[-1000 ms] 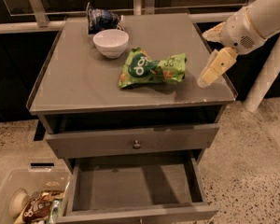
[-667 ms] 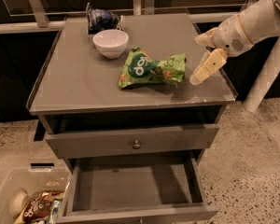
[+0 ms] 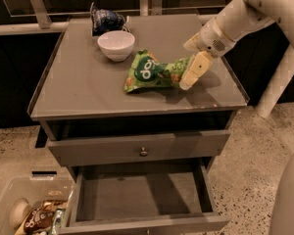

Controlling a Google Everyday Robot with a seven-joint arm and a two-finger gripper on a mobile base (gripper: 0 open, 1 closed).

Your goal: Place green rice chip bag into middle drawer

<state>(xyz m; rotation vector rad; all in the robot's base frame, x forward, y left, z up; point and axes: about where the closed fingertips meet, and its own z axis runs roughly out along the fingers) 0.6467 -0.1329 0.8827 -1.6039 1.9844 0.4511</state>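
Brought a short way left and down from over the right side of the bench [image 3: 78, 82] since a second ago: end effector [image 3: 193, 72], now down at the right end of the green rice chip bag [image 3: 152, 72], touching or overlapping it from this camera. Open, not clenched on the bag. Carried on the white arm [image 3: 235, 23] from the upper right, tilted down and leftward, probably so as to take the bag by its narrow end rather than across its puffy middle. Bag itself unmoved meanwhile, lying flat right of the bench's centre, logo side up, long axis roughly left to right, just in front of the white bowl [image 3: 116, 44] and apart from it. Dark blue snack bag [image 3: 105, 19] behind the bowl at the back edge, well away from the approach. Below, knobbed drawer [image 3: 143, 152] shut; middle drawer [image 3: 137, 199] pulled out, grey floor showing, presumably left open to receive the bag from above. Judged stage: grasp being set up, lift and carry down to the drawer not yet done
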